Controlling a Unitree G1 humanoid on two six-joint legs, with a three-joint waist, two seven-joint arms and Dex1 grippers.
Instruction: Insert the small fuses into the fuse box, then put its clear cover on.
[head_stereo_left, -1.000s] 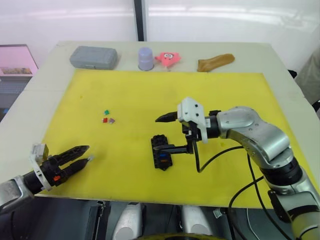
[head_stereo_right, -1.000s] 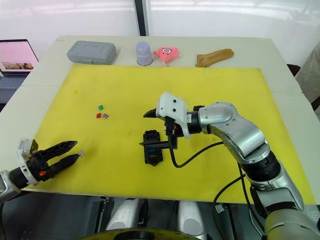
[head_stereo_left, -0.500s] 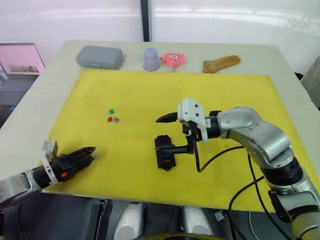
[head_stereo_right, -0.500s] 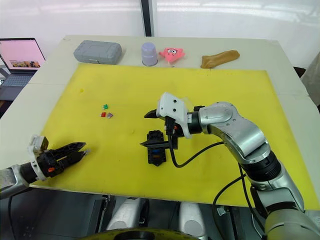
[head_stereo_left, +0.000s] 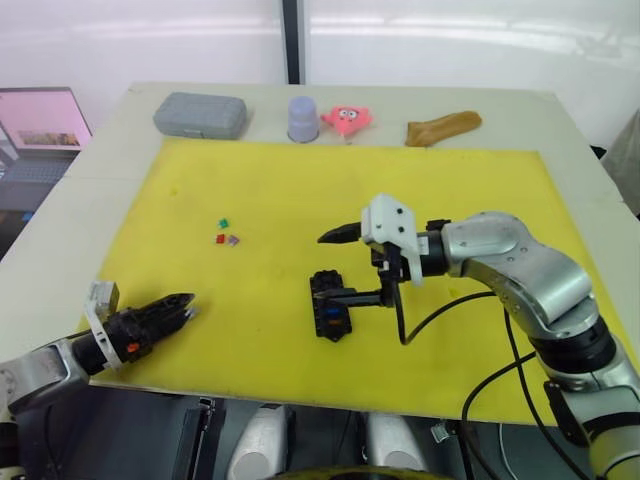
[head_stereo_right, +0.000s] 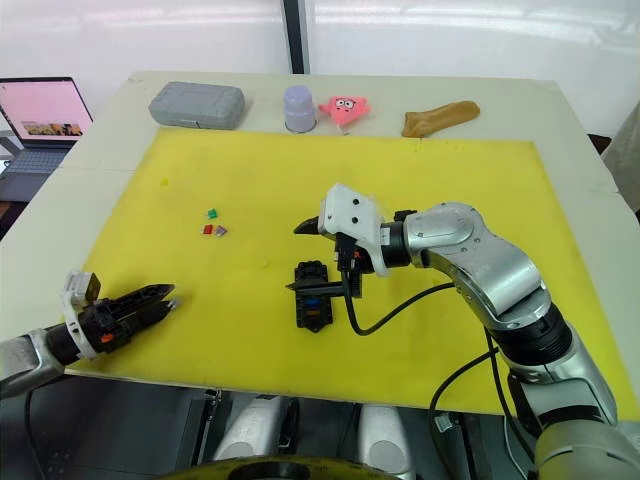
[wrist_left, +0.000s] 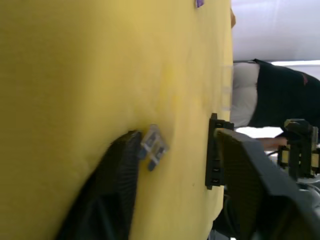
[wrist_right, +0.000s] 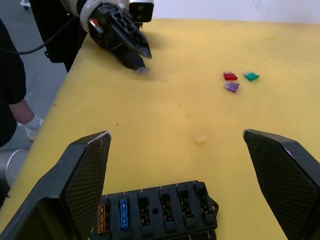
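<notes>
Fuse box: the black fuse box (head_stereo_left: 328, 305) lies near the middle of the yellow mat (head_stereo_left: 470, 200) on the tabletop (head_stereo_left: 560, 120); the right wrist view shows an orange and a blue fuse seated in its end slots, and the slots beside them look empty.
Loose fuses: a red fuse (head_stereo_left: 220, 239), a green fuse (head_stereo_left: 224, 223) and a purple fuse (head_stereo_left: 233, 240) sit in a small cluster on the mat, well apart from the box.
Left gripper: the left gripper (head_stereo_left: 178, 308) is low over the mat's near left corner, its fingers about half open, with a small grey fuse (wrist_left: 153, 147) at the tip of one finger; whether it is truly pinched I cannot tell.
Right gripper: the right gripper (head_stereo_left: 338, 264) is spread wide and empty, one finger low across the fuse box.
Clear cover: I cannot make it out.
Progress: early, I judge; two fuses are in, about four are left, and the cover is not yet on.
</notes>
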